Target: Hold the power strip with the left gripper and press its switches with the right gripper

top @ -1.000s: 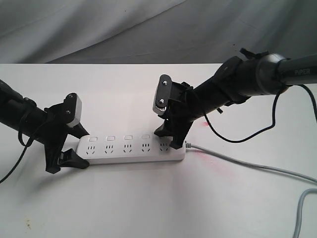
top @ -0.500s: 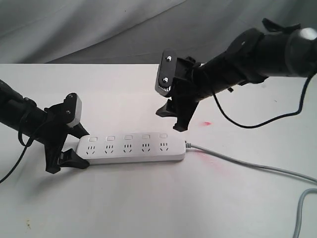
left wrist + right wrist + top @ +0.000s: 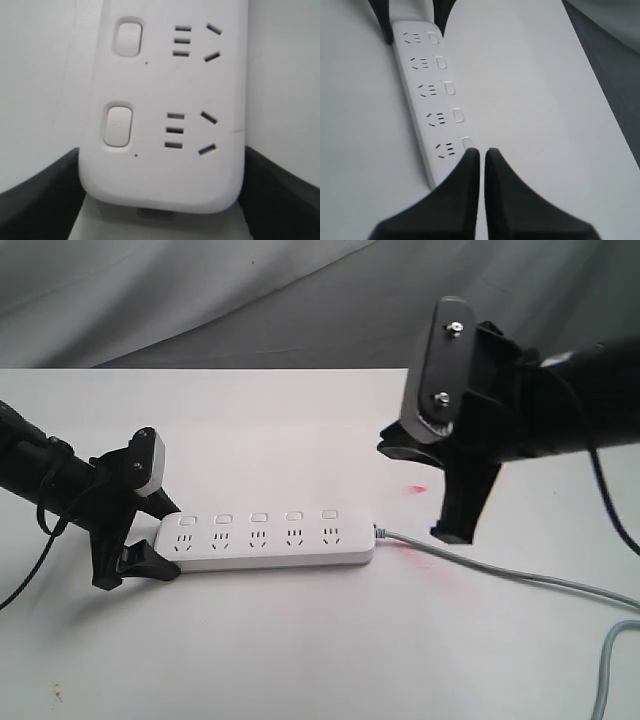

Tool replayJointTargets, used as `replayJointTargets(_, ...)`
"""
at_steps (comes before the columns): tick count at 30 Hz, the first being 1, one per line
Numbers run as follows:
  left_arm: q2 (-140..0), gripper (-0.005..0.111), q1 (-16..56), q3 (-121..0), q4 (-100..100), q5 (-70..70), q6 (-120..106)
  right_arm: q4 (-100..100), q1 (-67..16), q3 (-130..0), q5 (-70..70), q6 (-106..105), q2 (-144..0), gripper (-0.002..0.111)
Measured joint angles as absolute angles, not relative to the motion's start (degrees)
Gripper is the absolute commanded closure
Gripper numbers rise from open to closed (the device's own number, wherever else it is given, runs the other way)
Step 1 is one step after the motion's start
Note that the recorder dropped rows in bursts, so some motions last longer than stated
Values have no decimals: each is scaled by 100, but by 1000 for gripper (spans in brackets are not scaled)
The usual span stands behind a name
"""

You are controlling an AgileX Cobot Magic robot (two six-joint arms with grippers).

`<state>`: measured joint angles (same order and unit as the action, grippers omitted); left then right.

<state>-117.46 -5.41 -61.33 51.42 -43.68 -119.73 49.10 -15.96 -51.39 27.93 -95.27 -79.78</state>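
The white power strip lies flat on the white table, its grey cable leaving its right end. My left gripper is shut on the strip's left end, one black finger on each long side. The strip fills the left wrist view, with two switches showing. My right gripper hangs in the air to the right of the strip, touching nothing. In the right wrist view the right gripper is shut and empty, only a thin slit between its fingers, above the strip and its row of switches.
A grey cloth hangs behind the table. A small red spot marks the tabletop near the strip's right end. The cable curls toward the front right corner.
My right gripper has lifted off the strip's right end, moved up and to the right, and closed its fingers. The left gripper and the strip have not moved.
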Motion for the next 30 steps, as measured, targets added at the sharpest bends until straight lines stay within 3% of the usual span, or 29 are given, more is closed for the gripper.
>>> replayJointTargets(13, -11746, 37, -541, -6133, 5142, -4368, -11973, 4922, -1596, -3137, 2677, -8554, -5315, 108)
replayJointTargets(30, -11746, 37, -541, -6133, 5142, -4368, -11973, 4930, -1596, -3000, 2583, -8427, -4864, 108)
